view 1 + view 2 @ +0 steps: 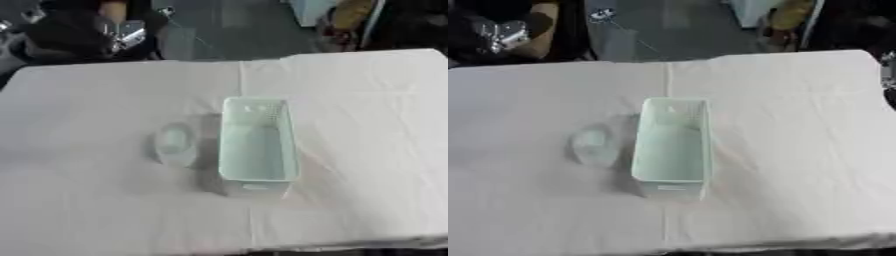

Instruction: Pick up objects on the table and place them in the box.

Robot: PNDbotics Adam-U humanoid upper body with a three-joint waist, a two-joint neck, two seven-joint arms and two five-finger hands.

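A pale green rectangular box stands open-topped in the middle of the white-covered table, its long side running away from me. Nothing shows inside it. Just left of the box, close beside its wall, lies a clear, roundish object that looks like a transparent cup or bowl. Neither of my hands shows in the left eye view; my right hand's fingers show at the far right edge of the right eye view.
The white tablecloth covers the whole table and has creases. Beyond the far edge are a dark floor, dark equipment at the upper left and coloured items at the upper right.
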